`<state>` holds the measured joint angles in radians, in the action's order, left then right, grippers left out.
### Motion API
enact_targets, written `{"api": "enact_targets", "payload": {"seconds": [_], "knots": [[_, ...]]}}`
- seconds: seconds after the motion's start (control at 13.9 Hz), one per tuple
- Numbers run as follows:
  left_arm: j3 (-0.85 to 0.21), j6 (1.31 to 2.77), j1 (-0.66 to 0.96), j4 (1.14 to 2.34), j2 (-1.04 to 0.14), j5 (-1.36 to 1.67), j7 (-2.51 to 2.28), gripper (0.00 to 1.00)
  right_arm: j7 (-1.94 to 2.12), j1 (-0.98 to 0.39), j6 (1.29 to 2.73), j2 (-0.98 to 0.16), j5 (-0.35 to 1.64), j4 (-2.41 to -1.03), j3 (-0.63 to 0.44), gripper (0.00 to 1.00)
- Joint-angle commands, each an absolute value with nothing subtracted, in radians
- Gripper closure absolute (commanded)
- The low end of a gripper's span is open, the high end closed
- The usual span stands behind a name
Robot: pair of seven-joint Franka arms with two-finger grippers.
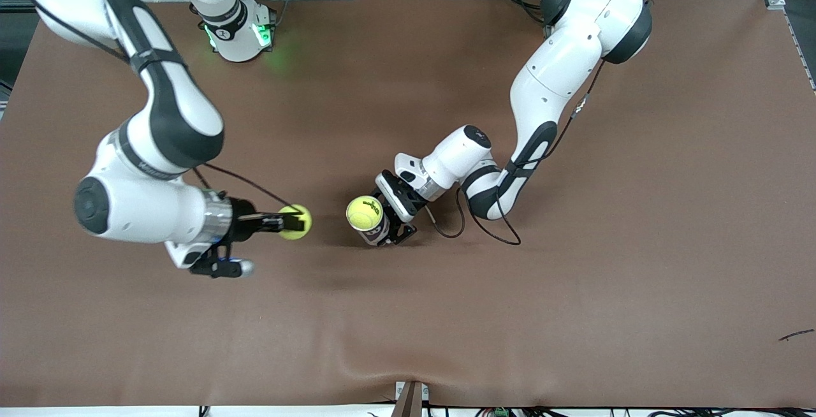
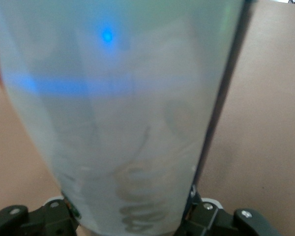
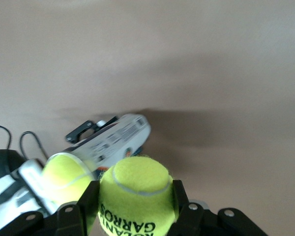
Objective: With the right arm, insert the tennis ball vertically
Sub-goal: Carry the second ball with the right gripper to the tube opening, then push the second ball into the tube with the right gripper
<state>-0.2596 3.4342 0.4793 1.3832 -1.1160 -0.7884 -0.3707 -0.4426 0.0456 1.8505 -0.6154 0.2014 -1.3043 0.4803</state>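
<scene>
My right gripper [image 1: 292, 221] is shut on a yellow-green tennis ball [image 1: 298, 223] and holds it in the air over the brown table, beside the can. In the right wrist view the same ball [image 3: 135, 194] sits squeezed between both fingers of that gripper [image 3: 135, 209], lettering facing the camera. A clear tennis ball can [image 1: 376, 232] stands upright with another ball [image 1: 364, 212] showing at its open top. My left gripper [image 1: 386, 218] is shut on the can's side. In the left wrist view the can's wall [image 2: 132, 108] fills the picture between that gripper's fingers [image 2: 54, 216].
The brown mat [image 1: 574, 277] covers the whole table. A black cable [image 1: 475, 229] loops on the mat by the left arm's wrist. The right arm's base [image 1: 239, 34] glows green at the table's robot edge. A small dark scrap [image 1: 797, 335] lies on the left arm's side of the table, away from both arms.
</scene>
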Motion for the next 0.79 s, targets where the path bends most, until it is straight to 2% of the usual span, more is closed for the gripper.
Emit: {"api": "enact_targets", "payload": {"seconds": [0.0, 0.5, 0.72], "knots": [[-0.259, 3.455, 0.479, 1.371, -1.121, -0.808, -0.379, 0.2, -0.601, 0.011, 1.85, -0.586, 0.221, -1.328, 0.489, 0.85], [-0.259, 3.456, 0.476, 1.371, -1.12, -0.81, -0.379, 0.2, -0.784, -0.081, 1.859, -0.594, 0.218, -1.279, 0.488, 0.85], [-0.259, 3.456, 0.477, 1.371, -1.121, -0.81, -0.379, 0.2, -0.825, -0.104, 1.917, -0.6, 0.216, -1.278, 0.486, 0.85]]}}
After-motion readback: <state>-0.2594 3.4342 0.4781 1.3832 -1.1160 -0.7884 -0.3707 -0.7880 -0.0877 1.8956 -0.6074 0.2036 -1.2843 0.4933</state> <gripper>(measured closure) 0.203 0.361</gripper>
